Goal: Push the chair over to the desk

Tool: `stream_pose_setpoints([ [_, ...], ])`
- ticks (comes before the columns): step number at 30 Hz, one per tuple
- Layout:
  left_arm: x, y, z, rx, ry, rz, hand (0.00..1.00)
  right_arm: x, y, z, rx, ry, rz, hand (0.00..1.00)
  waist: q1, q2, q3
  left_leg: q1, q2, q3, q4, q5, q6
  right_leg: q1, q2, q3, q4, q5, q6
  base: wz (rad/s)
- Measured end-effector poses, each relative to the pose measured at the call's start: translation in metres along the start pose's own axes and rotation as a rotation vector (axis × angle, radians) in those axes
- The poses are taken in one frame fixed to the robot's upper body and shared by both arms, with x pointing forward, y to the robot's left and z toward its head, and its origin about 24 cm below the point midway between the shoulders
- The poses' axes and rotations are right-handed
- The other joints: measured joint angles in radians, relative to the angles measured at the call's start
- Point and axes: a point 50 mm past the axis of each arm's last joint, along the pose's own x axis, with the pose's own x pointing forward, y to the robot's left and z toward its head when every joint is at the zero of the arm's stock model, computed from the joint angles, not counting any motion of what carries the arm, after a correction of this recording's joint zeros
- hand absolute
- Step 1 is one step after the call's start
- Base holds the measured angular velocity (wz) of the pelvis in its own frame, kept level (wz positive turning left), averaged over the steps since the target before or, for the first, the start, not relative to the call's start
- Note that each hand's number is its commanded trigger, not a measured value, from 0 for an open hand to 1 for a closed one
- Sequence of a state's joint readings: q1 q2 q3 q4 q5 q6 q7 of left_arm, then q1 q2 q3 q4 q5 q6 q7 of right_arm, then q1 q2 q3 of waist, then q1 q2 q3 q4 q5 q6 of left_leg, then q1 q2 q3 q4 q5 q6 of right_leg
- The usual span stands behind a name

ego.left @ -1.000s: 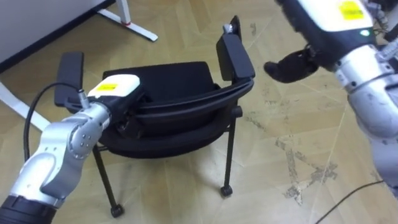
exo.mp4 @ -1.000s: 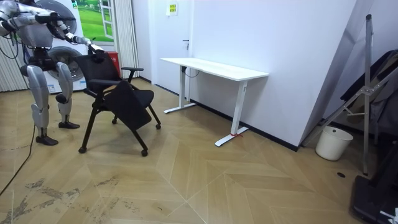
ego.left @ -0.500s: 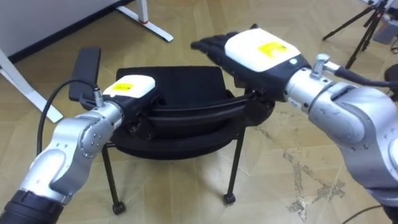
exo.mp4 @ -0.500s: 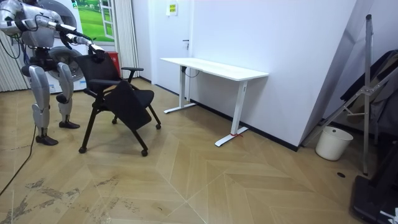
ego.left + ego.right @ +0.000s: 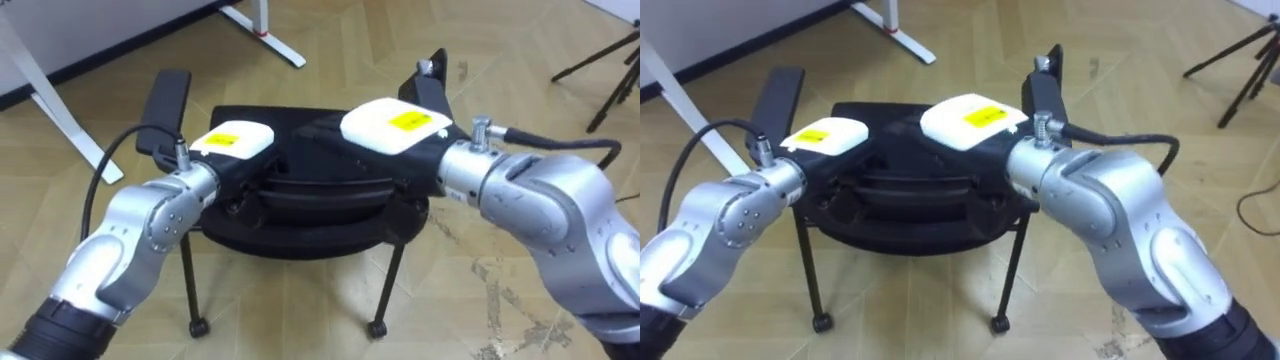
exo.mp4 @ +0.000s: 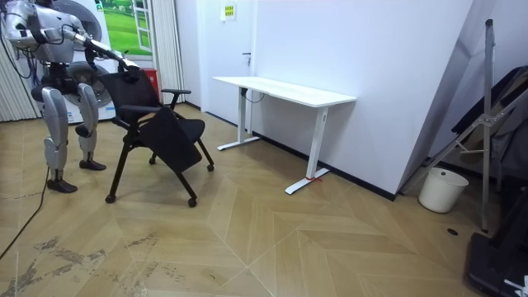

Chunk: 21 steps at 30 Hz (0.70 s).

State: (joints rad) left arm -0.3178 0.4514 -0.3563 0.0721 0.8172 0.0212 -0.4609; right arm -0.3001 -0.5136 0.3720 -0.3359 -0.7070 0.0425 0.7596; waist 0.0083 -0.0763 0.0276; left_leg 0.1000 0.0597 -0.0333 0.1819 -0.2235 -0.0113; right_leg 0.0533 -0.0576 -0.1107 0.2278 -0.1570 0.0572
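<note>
A black chair [image 5: 318, 187] with armrests stands right in front of me, its seat [image 5: 300, 122] pointing away. My left hand [image 5: 232, 141] rests on the left part of the backrest's top edge, its dark fingers curled over the edge. On the right part of that edge lies my right hand [image 5: 396, 124], near the right armrest [image 5: 427, 82]. In the room view I stand behind the chair [image 6: 157, 125] at the room view's left, both arms stretched to its backrest.
A white desk [image 6: 285, 91] stands against the wall beyond the chair; its foot [image 5: 272, 42] shows ahead of the seat. Tripod legs [image 5: 610, 68] stand at the right. A white bin [image 6: 443, 189] is far off by the wall. Open wooden floor lies between chair and desk.
My right hand has come down from the upper right onto the backrest's top edge. The left hand has stayed on the backrest. The camera has shifted a little.
</note>
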Motion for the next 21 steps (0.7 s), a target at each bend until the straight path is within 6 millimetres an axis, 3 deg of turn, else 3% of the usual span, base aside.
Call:
stream_pose_setpoints([
  [1,0.000,0.000,0.002,0.002,-0.003,0.000,1.00,0.003,0.008,-0.008,0.024,0.030,0.024,0.00,0.002,0.004,0.0027,0.004,0.003,-0.011,0.000,0.000,0.000,-0.008,0.000,-0.015,0.022,-0.001,-0.002,-0.06],
  [2,0.001,-0.001,0.003,0.001,-0.003,-0.002,1.00,0.007,0.016,-0.017,0.053,0.063,0.051,0.00,0.002,0.017,0.0104,0.018,0.011,-0.058,0.000,0.000,0.000,-0.043,0.007,-0.036,0.079,-0.024,-0.022,-0.08],
  [3,0.001,-0.001,0.003,0.004,-0.004,-0.003,1.00,0.009,0.021,-0.020,0.067,0.080,0.060,0.00,0.004,0.017,0.0106,0.020,0.019,-0.093,0.001,0.000,0.000,-0.058,0.024,-0.025,0.075,-0.030,-0.035,-0.14],
  [4,-0.002,0.002,0.000,0.020,0.002,0.005,1.00,0.011,0.027,-0.025,0.075,0.109,0.077,0.00,0.013,-0.007,0.0053,0.011,0.007,-0.103,0.015,-0.003,-0.005,-0.064,0.059,-0.022,-0.035,0.015,-0.066,-0.09],
  [5,-0.002,0.002,-0.001,0.004,0.014,0.010,1.00,0.011,0.031,-0.032,0.078,0.135,0.088,0.00,0.013,0.020,0.0118,0.003,0.015,-0.087,0.024,-0.021,-0.030,-0.048,0.056,-0.079,-0.044,0.027,-0.077,0.00],
  [7,-0.002,0.001,-0.002,-0.003,0.023,0.012,1.00,0.014,0.035,-0.037,0.082,0.157,0.065,0.00,-0.012,0.037,0.0084,-0.004,0.020,-0.066,0.021,-0.021,-0.032,-0.046,0.058,-0.078,-0.042,0.028,-0.077,0.32],
  [10,0.000,-0.001,0.001,-0.007,0.019,0.010,1.00,0.021,0.042,-0.042,0.088,0.200,0.040,0.00,-0.020,0.041,0.0069,0.003,0.026,-0.025,0.018,-0.020,-0.031,-0.039,0.073,-0.049,-0.043,0.028,-0.076,0.13],
  [12,0.000,-0.003,0.004,-0.005,0.011,0.001,1.00,0.024,0.049,-0.047,0.108,0.223,0.022,0.00,-0.015,0.048,0.0018,0.016,0.025,-0.019,0.016,-0.020,-0.031,-0.034,0.074,-0.038,-0.043,0.028,-0.076,-0.03],
  [13,0.001,-0.005,0.006,-0.014,0.004,-0.004,1.00,0.024,0.055,-0.050,0.109,0.242,0.010,0.00,-0.011,0.055,-0.0044,0.016,0.023,-0.018,0.017,-0.020,-0.031,-0.034,0.073,-0.035,-0.043,0.029,-0.075,-0.06],
  [14,0.001,-0.008,0.007,-0.022,0.004,-0.008,1.00,0.023,0.058,-0.050,0.096,0.246,-0.006,0.00,-0.010,0.063,-0.0101,0.016,0.020,-0.017,0.022,-0.020,-0.031,-0.030,0.069,-0.029,-0.043,0.029,-0.075,-0.05],
  [16,0.000,-0.012,0.006,-0.028,0.013,-0.017,1.00,0.024,0.065,-0.049,0.097,0.249,-0.034,0.00,-0.013,0.066,-0.0113,0.012,0.012,0.003,0.057,-0.021,-0.032,-0.010,0.058,-0.024,-0.048,0.030,-0.075,0.00],
  [18,0.000,-0.017,0.007,-0.033,0.019,-0.027,1.00,0.025,0.071,-0.048,0.117,0.251,-0.060,0.00,-0.020,0.058,-0.0106,-0.037,-0.004,0.052,0.174,-0.025,-0.033,0.014,0.026,0.036,-0.064,0.034,-0.069,0.17],
  [19,0.001,-0.019,0.010,-0.038,0.014,-0.022,1.00,0.026,0.071,-0.051,0.127,0.261,-0.085,0.00,-0.038,0.055,-0.0127,-0.101,-0.013,0.069,0.178,-0.045,-0.018,0.019,0.005,0.115,-0.078,0.036,-0.063,0.45],
  [20,0.003,-0.016,0.016,-0.042,-0.012,0.001,1.00,0.024,0.069,-0.059,0.141,0.288,-0.117,0.00,-0.048,0.070,-0.0156,-0.162,-0.013,0.083,0.077,0.003,0.005,-0.001,0.001,0.131,-0.069,0.022,-0.033,0.32],
  [21,0.003,-0.017,0.018,-0.038,-0.019,0.002,1.00,0.025,0.070,-0.062,0.157,0.303,-0.129,0.00,-0.039,0.057,-0.0210,-0.168,-0.021,0.121,0.103,0.020,0.012,-0.009,-0.016,0.141,-0.060,0.004,-0.009,-0.10],
])
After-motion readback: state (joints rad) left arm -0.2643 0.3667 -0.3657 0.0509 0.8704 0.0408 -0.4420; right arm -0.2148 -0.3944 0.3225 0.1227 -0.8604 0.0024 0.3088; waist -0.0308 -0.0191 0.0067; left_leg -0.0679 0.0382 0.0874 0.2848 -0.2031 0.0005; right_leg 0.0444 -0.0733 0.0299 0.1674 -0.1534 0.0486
